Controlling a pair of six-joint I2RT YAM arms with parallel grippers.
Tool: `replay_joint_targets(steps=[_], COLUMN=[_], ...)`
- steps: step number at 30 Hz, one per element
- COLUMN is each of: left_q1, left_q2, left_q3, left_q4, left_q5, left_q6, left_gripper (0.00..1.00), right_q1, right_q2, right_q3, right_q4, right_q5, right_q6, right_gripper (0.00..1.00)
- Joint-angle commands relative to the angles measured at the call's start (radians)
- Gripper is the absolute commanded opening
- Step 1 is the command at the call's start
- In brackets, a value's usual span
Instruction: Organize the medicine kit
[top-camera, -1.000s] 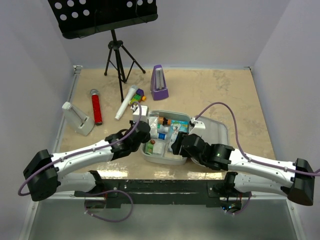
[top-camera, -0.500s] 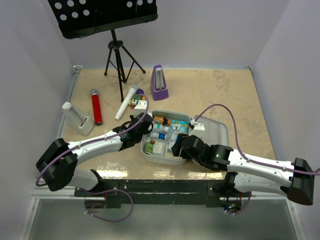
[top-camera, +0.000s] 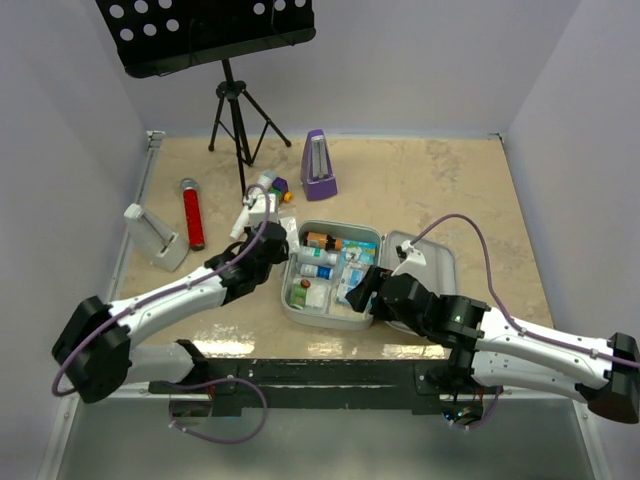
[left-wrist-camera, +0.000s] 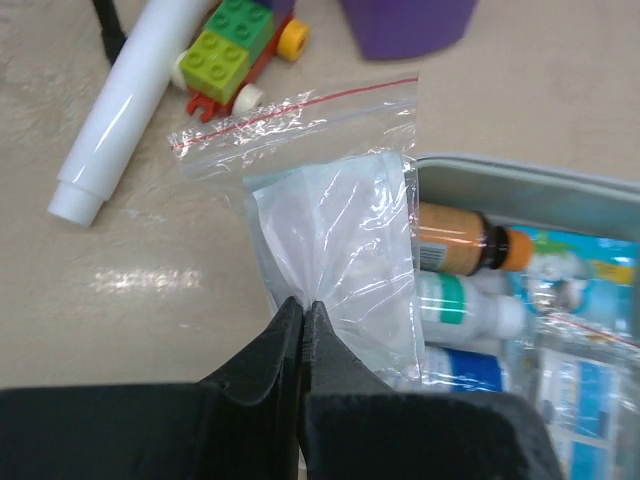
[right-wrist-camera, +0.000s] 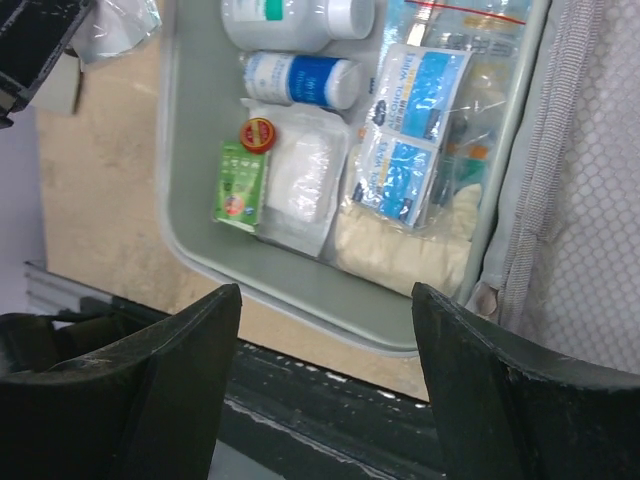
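The medicine kit (top-camera: 322, 320) lies open near the table's front, its lid (top-camera: 436, 259) folded out to the right. The tray holds bottles (right-wrist-camera: 300, 80), a green box (right-wrist-camera: 238, 185), a gauze pack (right-wrist-camera: 300, 190) and blue sachets (right-wrist-camera: 410, 140). My left gripper (left-wrist-camera: 303, 303) is shut on a clear zip bag (left-wrist-camera: 330, 210) with something white inside. It holds the bag over the table just left of the kit's far left corner (left-wrist-camera: 520, 182). My right gripper (right-wrist-camera: 325, 290) stands open above the kit's near rim (right-wrist-camera: 300, 295), nothing between its fingers.
A white tube (left-wrist-camera: 125, 100), a brick toy car (left-wrist-camera: 235, 50) and the purple metronome (top-camera: 319, 165) lie beyond the bag. A red tube (top-camera: 191, 212) and a white holder (top-camera: 155, 238) sit at the left. A music stand (top-camera: 232, 100) rises at the back.
My left gripper has moved a little left and toward the back, carrying the zip bag. My right gripper has drawn back toward the near rim and its jaws have spread wider.
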Motion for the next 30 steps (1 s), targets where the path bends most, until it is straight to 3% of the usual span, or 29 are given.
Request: replay_joint_targets(steps=[1, 5, 10, 21, 30], left_q1=[0.001, -0.002, -0.003, 0.02, 0.092], left_q2=[-0.166, -0.116, 0.021, 0.143, 0.165], left_q3=[-0.056, -0.032, 0.006, 0.049, 0.037], left_q4=[0.25, 0.321, 0.297, 0.154, 0.002], left_q5=[0.215, 0.423, 0.462, 0.171, 0.062], left_q6=[0.009, 0.021, 0.043, 0.0, -0.075], left_gripper=[0.0, 0.0, 0.0, 0.0, 0.0], right_q1=[0.0, 0.0, 0.0, 0.002, 0.0], right_q2=[-0.045, -0.014, 0.006, -0.046, -0.123], right_q3=[-0.04, -0.04, -0.041, -0.084, -0.161], right_q4=[0.05, 0.054, 0.058, 0.056, 0.067], right_q5=[-0.018, -0.016, -0.016, -0.041, -0.036], right_q6=[0.051, 0.054, 0.051, 0.039, 0.102], right_gripper=[0.74, 0.74, 0.73, 0.73, 0.74])
